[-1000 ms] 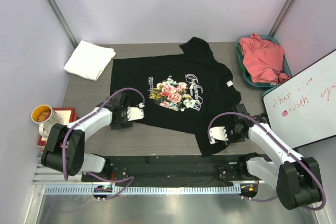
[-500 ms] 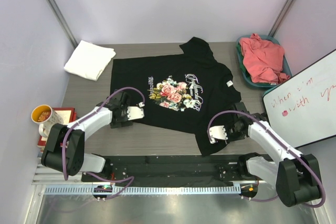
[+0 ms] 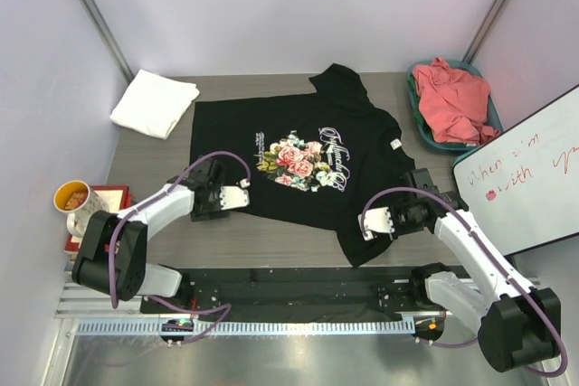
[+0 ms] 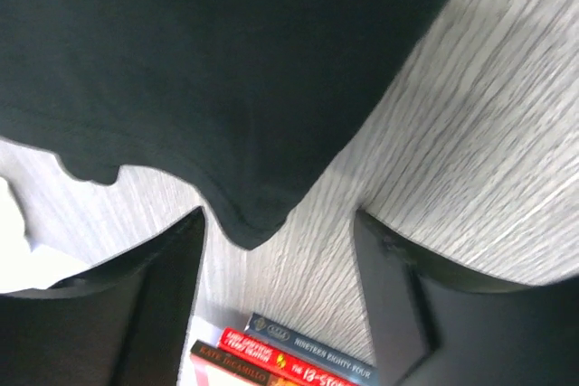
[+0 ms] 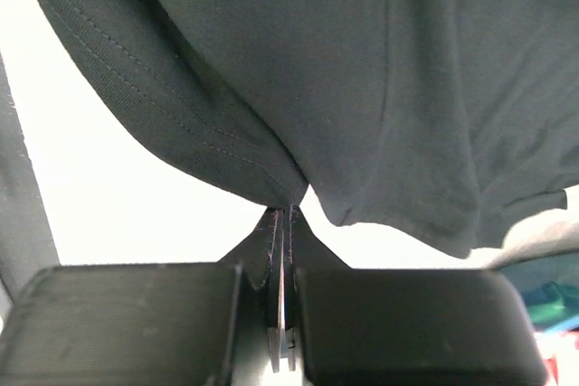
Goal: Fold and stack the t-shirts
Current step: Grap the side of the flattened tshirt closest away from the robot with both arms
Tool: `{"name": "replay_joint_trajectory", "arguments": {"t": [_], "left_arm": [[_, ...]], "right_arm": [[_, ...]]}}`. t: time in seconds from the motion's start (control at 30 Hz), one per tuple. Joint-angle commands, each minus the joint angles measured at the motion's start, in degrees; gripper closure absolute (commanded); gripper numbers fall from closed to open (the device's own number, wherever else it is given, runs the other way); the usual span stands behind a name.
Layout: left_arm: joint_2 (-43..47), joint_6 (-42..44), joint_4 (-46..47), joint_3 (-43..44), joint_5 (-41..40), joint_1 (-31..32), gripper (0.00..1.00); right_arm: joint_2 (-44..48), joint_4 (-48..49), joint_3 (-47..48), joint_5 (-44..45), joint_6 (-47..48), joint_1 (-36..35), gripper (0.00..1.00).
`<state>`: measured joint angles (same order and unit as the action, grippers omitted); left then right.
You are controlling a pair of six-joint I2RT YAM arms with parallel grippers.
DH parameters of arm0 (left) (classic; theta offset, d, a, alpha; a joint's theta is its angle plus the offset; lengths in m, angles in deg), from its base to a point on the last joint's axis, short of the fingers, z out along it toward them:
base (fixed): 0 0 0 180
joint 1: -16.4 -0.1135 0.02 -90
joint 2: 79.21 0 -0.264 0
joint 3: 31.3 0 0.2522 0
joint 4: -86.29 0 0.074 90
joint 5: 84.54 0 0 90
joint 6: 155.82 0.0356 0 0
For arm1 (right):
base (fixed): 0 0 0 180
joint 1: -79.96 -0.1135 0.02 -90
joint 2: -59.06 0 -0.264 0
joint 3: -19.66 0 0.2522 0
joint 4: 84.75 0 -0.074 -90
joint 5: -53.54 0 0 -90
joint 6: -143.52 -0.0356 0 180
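Three t-shirts on one table, an arm at each near corner of the middle one.
The spread t-shirt lies mid-table. The folded t-shirt lies behind it at the far left corner, and the bundled t-shirt sits in a bin at the far right. A whiteboard stands right of the table, before the bin. A cup stands on books at the near left. The left gripper is at the spread shirt's near left hem, the right gripper at its near right corner.

black t-shirt script: too small | whiteboard: cut off right | books: cut off bottom
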<state>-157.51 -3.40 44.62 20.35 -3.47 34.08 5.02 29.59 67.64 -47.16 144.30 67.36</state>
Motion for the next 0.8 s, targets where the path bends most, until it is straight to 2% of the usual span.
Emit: {"name": "replay_joint_trajectory", "arguments": {"t": [0.0,0.03,0.07,0.13,0.17,0.2,0.23,0.4,0.77], "left_arm": [[-3.4,0.3,3.2,-1.2,0.5,0.2,0.38],[-4.2,0.0,3.6,-1.1,0.1,0.2,0.4],[-4.8,-0.3,3.6,-0.9,-0.1,0.2,0.51],[-6.5,-0.8,3.4,-0.1,-0.2,0.2,0.65],[-6.9,-1.2,3.0,0.2,-0.3,0.2,0.79],[-7.0,-1.5,2.8,0.5,-0.3,0.2,0.87],[-6.9,-1.7,2.6,1.0,-0.2,0.2,1.0],[-3.2,-1.9,-0.9,3.2,1.7,0.1,1.0],[8.6,0.1,-19.8,12.2,7.3,0.1,1.0]], "right_arm": [[0.7,-0.7,3.9,-1.3,0.3,0.2,0.99],[0.7,-0.8,4.9,-1.3,0.3,0.2,0.99],[0.8,-1.0,5.3,-1.3,0.3,0.2,0.99],[0.8,-1.0,7.0,-1.3,0.0,0.1,0.99],[0.8,-1.0,7.5,-1.3,-0.3,0.1,0.99],[0.6,-1.0,8.1,-1.3,-0.5,0.1,0.99],[0.5,-1.0,9.3,-1.3,-0.8,0.1,0.99],[0.3,-1.0,12.4,-0.6,-1.5,0.1,0.99],[-3.9,-3.8,24.0,-1.6,-6.1,0.1,0.99]]}}
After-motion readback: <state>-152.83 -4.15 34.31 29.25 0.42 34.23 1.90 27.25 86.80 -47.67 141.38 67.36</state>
